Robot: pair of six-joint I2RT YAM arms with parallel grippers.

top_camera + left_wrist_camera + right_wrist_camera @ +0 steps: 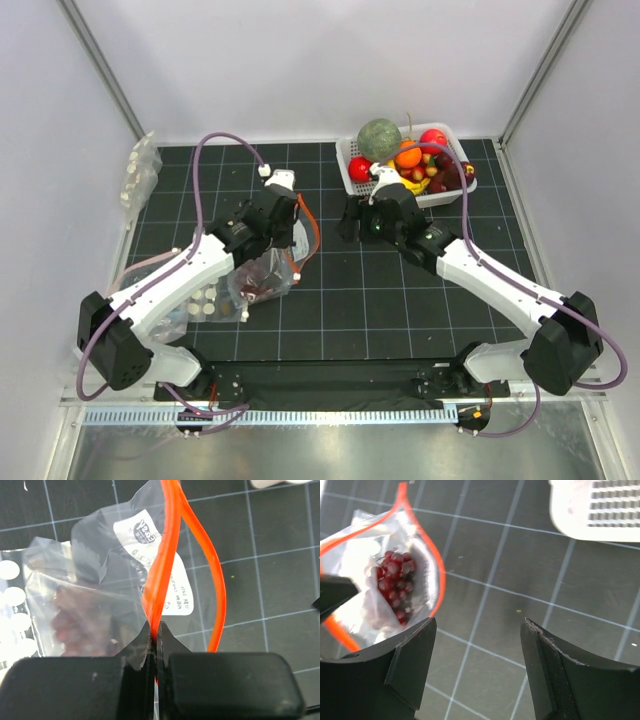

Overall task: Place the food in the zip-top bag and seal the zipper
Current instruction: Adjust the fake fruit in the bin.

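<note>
Left fingers (75, 685) were clamped on zipper (158, 580) of zip-top bag (95, 570); right fingers (412, 665) stood wide apart, holding nothing.

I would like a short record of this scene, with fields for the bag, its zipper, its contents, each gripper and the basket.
bag: clear zip-top bag, on the left part of the black mat
zipper: red-orange zipper, not sealed, its two strips bowed apart
contents: berry cluster, small and dark red, inside the bag
left gripper: left gripper shut on one zipper strip
right gripper: right gripper open, empty, over bare mat beside the bag's mouth
basket: white basket at the back right, holding toy fruit
</note>
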